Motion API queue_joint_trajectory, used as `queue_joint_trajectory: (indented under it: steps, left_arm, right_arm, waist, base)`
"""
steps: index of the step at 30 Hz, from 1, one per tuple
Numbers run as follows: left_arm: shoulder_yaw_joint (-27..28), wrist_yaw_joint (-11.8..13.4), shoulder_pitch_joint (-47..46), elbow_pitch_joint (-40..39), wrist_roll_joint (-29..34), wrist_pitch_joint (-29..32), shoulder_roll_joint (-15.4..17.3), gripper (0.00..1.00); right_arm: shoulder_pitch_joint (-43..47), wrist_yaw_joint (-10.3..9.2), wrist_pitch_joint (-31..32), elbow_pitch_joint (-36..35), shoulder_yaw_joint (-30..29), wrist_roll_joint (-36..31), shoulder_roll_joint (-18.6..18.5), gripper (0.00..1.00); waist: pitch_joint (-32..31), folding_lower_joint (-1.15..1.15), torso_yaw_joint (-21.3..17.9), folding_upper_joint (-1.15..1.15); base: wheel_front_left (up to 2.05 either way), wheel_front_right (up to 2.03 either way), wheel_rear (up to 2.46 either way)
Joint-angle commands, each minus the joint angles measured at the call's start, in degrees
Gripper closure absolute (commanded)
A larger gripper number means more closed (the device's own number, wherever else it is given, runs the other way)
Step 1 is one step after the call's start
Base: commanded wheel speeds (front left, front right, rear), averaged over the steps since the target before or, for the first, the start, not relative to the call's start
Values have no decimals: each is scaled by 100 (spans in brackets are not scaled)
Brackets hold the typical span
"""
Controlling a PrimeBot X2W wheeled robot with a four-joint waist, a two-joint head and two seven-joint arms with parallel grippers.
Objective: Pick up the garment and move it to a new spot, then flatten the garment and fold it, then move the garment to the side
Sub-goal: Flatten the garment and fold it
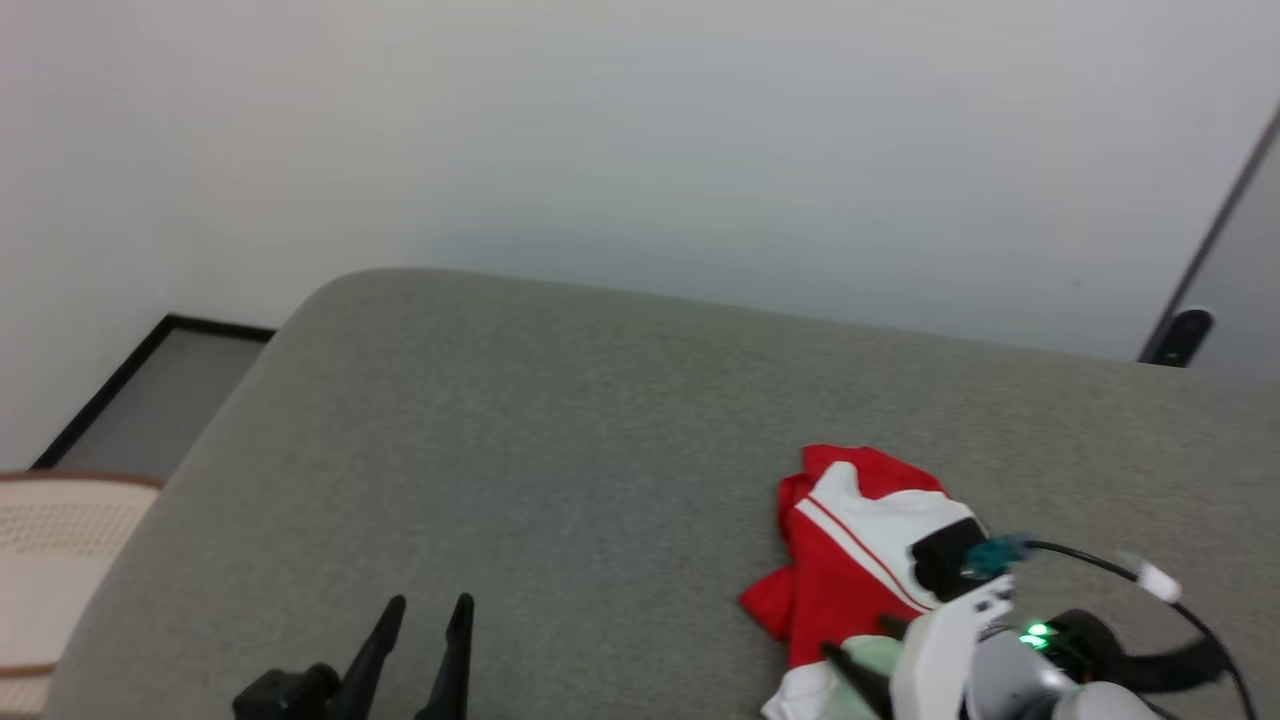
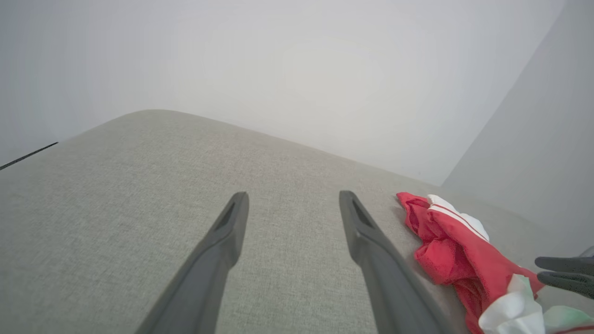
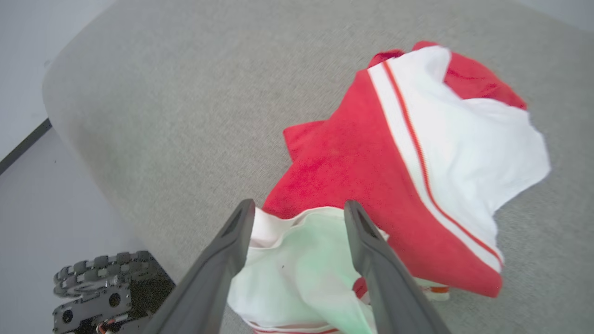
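A grey worktop (image 1: 560, 430) with a rounded corner and a fine woven cloth cover spans the head view, backed by a plain pale wall (image 1: 640, 130). At the left edge a strip of grey floor (image 1: 160, 400) runs beside a black skirting line, and below it lies a cream, mesh-textured object with a brown rim (image 1: 50, 540), cut off by the frame and hard to name. At the upper right, a dark rounded handle (image 1: 1180, 335) sits on a grey panel.

The garment (image 1: 860, 540) lies crumpled at the lower right of the head view, soft bright red with a white panel edged by thin red stripes. Its near end is hidden under the pale right wrist, where a black cable (image 1: 1100, 565) loops off to the right and a green light (image 1: 1035, 632) glows.

In the right wrist view the right gripper (image 3: 299, 208) has its dark, tapering fingers spread, with a white fold of the garment (image 3: 371, 162) bunched between them, tinted green. A black toothed part (image 3: 106, 278) shows at the lower left, unclear.

The left gripper (image 1: 430, 605) sits at the lower left of the head view, fingers spread over bare cloth, well apart from the garment (image 2: 445, 246). Nothing lies between them.
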Motion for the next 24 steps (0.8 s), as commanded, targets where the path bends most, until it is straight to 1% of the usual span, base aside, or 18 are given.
queue_joint_trajectory:
  steps: [1, 2, 4, 6, 9, 11, 14, 15, 18, 24]
  left_arm:
    - [26, -16, 74, -34, 66, -2, 16, 0]
    - [49, -16, 118, -63, 80, -2, 21, 0]
    - [97, -16, 191, -119, 103, -2, 22, 0]
    - [157, -16, 249, -173, 136, -2, 1, 0]
    - [300, -16, 367, -254, 204, -2, -51, 0]
    - [352, -16, 407, -357, 283, -2, -56, 0]
    - [420, -16, 502, -495, 401, -1, -58, 0]
    - [446, -16, 527, -542, 456, -2, -44, 0]
    - [446, -16, 597, -678, 577, -2, -44, 0]
    - [479, -16, 709, -934, 853, -2, -9, 0]
  right_arm:
    - [122, -6, -164, -72, -88, -59, -48, 0]
    - [138, -5, -403, -220, -74, -140, -107, 0]
    - [270, -6, -965, -362, -255, -304, -148, 0]
    - [368, -5, -1700, -556, -264, -600, -243, 0]
    - [596, -6, -2733, -524, -448, -1041, -308, 0]
    - [759, -6, -3340, -409, -664, -1263, -227, 0]
    - [980, -6, -4079, -213, -1014, -1501, -80, 0]
    - [1048, -6, -4230, -115, -1144, -1627, -53, 0]
    - [1203, -6, -4620, 107, -1539, -1736, 144, 0]
    - [1361, -6, -4936, 391, -2041, -1964, 378, 0]
  waist:
    - [-102, 0, -200, 0]
    - [-111, 0, -267, 0]
    - [-126, 0, -416, 0]
    - [-125, 0, -558, 0]
    - [-121, 0, -774, 0]
    - [-126, 0, -902, 0]
    - [-156, 0, -1060, 0]
    - [-163, 0, -1110, 0]
    - [-197, 0, -1215, 0]
    - [-240, 0, -1338, 0]
  base:
    - [0, 0, 0]
    - [0, 0, 0]
    - [0, 0, 0]
    - [0, 0, 0]
    - [0, 0, 0]
    - [0, 0, 0]
    - [0, 0, 0]
    - [0, 0, 0]
    - [0, 0, 0]
    - [0, 0, 0]
